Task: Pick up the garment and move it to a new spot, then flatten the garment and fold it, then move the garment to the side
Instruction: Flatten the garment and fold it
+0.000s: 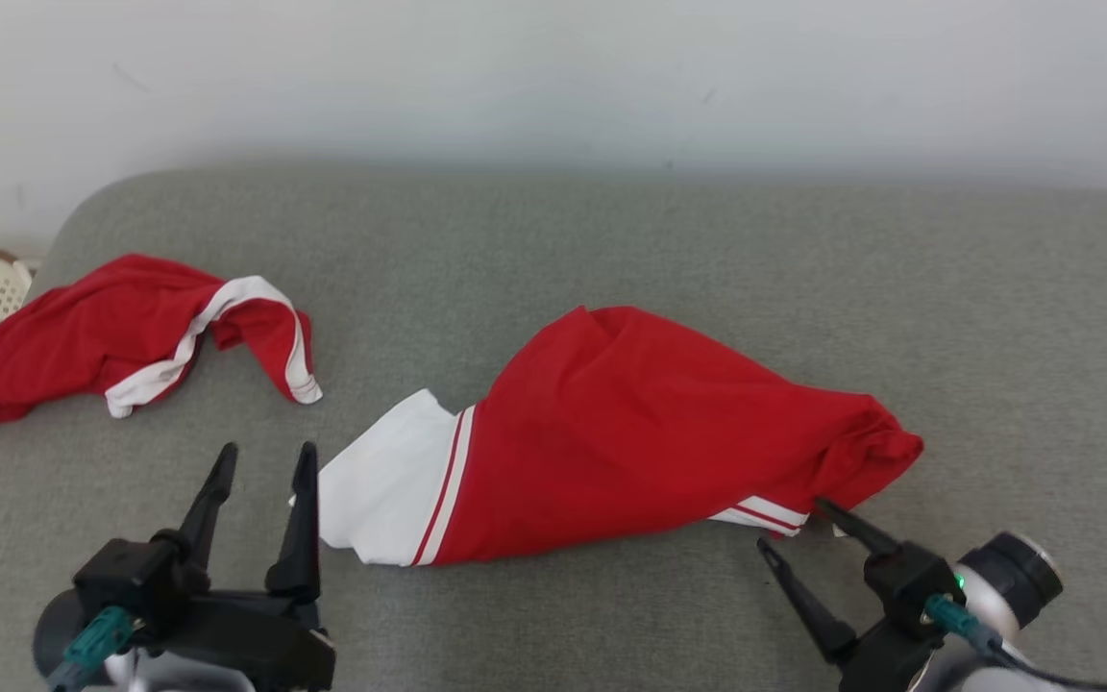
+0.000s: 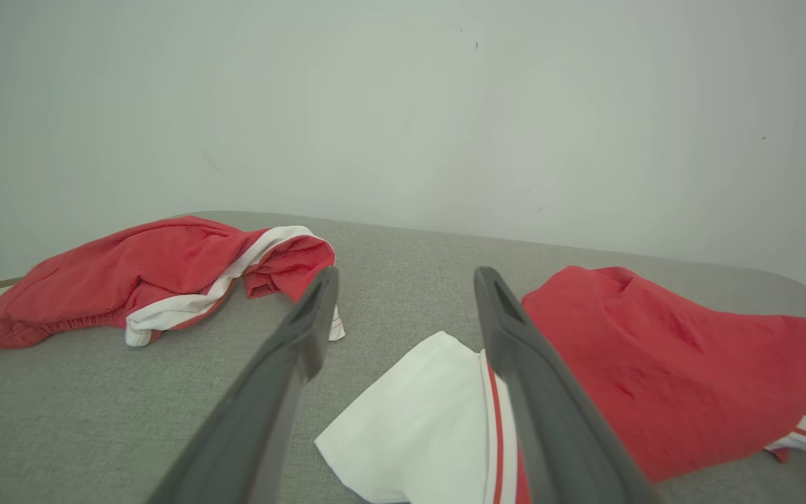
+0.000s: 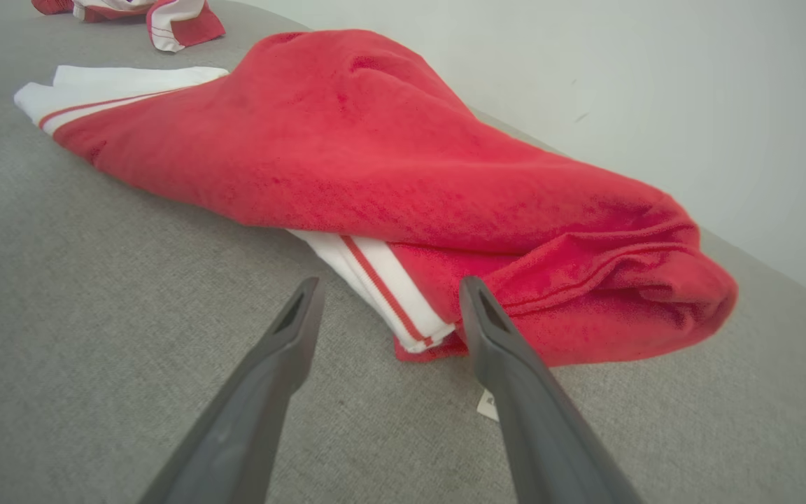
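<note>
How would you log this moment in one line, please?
left gripper: open, near white end | right gripper: open, near red end | red-and-white garment: crumpled, unheld | other red garment: far left

**Free room and obstacles**

1. Left gripper [image 1: 267, 450], jaws wide: beyond your fingertips lies bare grey cushion [image 1: 611, 240], open to you.
2. Low between those fingers and off their right side is the garment [image 1: 630, 423], white end nearest (contact with the right finger cannot be told).
3. Ahead-left of those fingers, well apart, is a second red garment [image 1: 92, 336]. A clear cushion lane runs between the two.
4. Right gripper [image 1: 791, 524], jaws wide: the striped hem sits just past your fingertips, with the bunched red end at the right finger.
5. Left of that gripper's left finger you have bare cushion.
6. Far side: wall [image 1: 553, 77].
</note>
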`<state>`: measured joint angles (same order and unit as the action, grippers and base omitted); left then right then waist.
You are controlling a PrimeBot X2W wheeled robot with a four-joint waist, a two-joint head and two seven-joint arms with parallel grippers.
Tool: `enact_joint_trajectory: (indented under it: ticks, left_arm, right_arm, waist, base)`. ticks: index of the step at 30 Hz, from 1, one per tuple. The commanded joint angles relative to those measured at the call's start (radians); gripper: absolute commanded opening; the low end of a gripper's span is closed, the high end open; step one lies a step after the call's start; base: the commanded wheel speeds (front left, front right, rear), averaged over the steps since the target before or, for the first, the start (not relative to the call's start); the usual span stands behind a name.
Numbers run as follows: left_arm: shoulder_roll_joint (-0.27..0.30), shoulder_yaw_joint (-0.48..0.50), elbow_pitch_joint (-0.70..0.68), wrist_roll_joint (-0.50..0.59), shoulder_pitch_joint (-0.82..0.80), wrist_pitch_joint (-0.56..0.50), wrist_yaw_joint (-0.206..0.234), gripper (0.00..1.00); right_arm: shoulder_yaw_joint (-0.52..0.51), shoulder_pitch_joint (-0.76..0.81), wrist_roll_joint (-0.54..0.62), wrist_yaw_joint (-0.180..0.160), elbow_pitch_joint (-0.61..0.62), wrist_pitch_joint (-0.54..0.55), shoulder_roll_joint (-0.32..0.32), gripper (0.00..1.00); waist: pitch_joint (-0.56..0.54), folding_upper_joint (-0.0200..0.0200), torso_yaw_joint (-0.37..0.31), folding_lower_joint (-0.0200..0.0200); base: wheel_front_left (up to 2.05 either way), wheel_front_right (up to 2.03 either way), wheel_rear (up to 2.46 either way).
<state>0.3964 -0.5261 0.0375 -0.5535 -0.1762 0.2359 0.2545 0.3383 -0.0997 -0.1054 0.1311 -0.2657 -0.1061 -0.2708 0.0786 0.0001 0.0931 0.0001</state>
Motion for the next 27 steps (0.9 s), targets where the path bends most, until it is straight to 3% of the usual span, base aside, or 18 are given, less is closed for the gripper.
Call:
enact_joint_trajectory:
  ticks: [1, 9, 10, 11, 12, 19, 27]
  left_arm:
    - [-0.013, -0.011, 0.010, 0.015, -0.032, 0.006, -0.011, 1.00]
    - [-0.062, -0.028, 0.059, 0.025, -0.083, 0.020, -0.041, 1.00]
    - [-0.067, -0.028, 0.064, 0.027, -0.086, 0.021, -0.043, 1.00]
    - [-0.071, -0.027, 0.069, 0.029, -0.088, 0.023, -0.044, 1.00]
    - [-0.074, -0.025, 0.074, 0.029, -0.090, 0.024, -0.047, 1.00]
    - [-0.076, 0.003, 0.082, 0.039, -0.081, 0.029, -0.044, 1.00]
    - [-0.061, 0.026, 0.084, 0.047, -0.075, 0.030, -0.041, 1.00]
  right_arm:
    - [0.018, -0.050, 0.021, -0.001, -0.034, -0.018, -0.027, 1.00]
    - [0.097, -0.176, 0.077, -0.001, -0.180, -0.045, -0.056, 1.00]
    - [0.105, -0.187, 0.078, -0.001, -0.196, -0.047, -0.057, 0.88]
    - [0.115, -0.199, 0.072, -0.001, -0.206, -0.055, -0.056, 0.33]
    - [0.125, -0.209, 0.065, -0.001, -0.210, -0.060, -0.058, 0.00]
    - [0.265, -0.228, -0.061, 0.000, -0.097, -0.023, -0.125, 0.00]
    - [0.537, -0.277, -0.380, -0.001, 0.293, 0.240, -0.373, 0.00]
  waist:
    - [0.075, -0.0001, 0.065, -0.0001]
    - [0.119, -0.0001, 0.102, -0.0001]
    - [0.120, -0.0001, 0.104, -0.0001]
    - [0.122, -0.0001, 0.104, -0.0001]
    - [0.123, -0.0001, 0.104, -0.0001]
    - [0.123, -0.0001, 0.062, -0.0001]
    - [0.118, -0.0001, -0.002, -0.0001]
  base:
    - [0.00, 0.00, 0.00]
    - [0.00, 0.00, 0.00]
    - [0.00, 0.00, 0.00]
    - [0.00, 0.00, 0.00]
    - [0.00, 0.00, 0.00]
    - [0.00, 0.00, 0.00]
    - [0.00, 0.00, 0.00]
